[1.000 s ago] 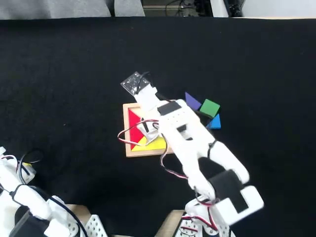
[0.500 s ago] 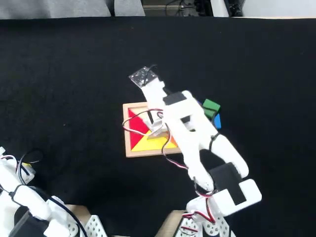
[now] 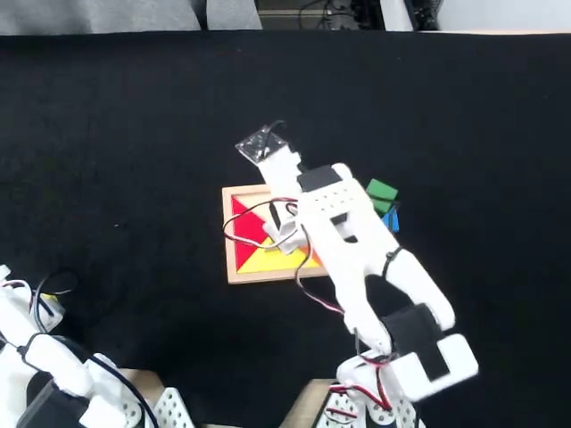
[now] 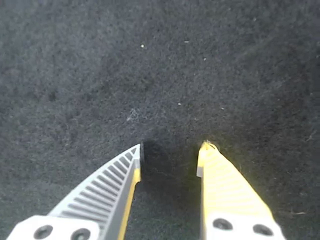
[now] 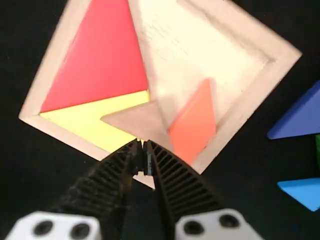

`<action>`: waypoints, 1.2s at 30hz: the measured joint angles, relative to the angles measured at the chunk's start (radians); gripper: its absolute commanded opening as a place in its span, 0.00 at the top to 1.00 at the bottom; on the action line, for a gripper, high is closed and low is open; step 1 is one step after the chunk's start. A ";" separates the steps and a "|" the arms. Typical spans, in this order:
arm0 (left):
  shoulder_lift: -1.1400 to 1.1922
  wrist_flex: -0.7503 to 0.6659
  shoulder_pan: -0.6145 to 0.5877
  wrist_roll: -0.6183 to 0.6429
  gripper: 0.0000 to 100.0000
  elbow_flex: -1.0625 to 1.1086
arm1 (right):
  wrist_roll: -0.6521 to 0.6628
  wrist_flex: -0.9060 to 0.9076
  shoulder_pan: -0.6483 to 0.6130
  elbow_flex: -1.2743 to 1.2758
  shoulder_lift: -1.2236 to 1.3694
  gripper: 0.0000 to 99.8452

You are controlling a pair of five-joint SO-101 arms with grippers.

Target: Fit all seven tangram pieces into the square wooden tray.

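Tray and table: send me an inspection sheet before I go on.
Surface: black cloth table.
Job's things: wooden tray holds red triangle, yellow triangle, orange piece; green piece, blue triangle, dark blue piece lie outside.
Clutter: nothing seen.
Claws: right claw shut over tray; left claw open over bare cloth.
Cables: arm's wires loop over tray.
Surroundings: grey fabric beyond table.

Right arm (image 3: 357,259) outstretched, right gripper (image 5: 144,151) tips pressed together; left arm (image 3: 40,370) tucked back, left gripper (image 4: 170,154) parted.
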 measured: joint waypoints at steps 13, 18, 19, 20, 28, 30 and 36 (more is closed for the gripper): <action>0.000 0.000 0.000 0.000 0.81 0.000 | 0.000 -0.003 0.015 0.000 0.031 0.99; 0.000 0.000 0.000 0.000 0.81 0.000 | 0.014 -0.002 0.080 0.000 0.031 0.99; 0.000 0.000 0.000 0.000 0.81 0.000 | 0.017 -0.002 0.092 0.000 0.031 0.99; 0.000 0.000 0.000 0.000 0.81 0.000 | 0.018 -0.002 0.098 0.000 0.031 0.99; 0.000 0.000 0.000 0.000 0.81 0.000 | 0.025 0.002 0.098 0.000 0.031 0.99; 0.000 0.000 0.000 0.000 0.81 0.000 | 0.025 0.021 0.098 0.000 0.031 0.99; 0.000 0.000 0.000 0.000 0.81 0.000 | 0.025 0.032 0.052 0.000 0.031 0.99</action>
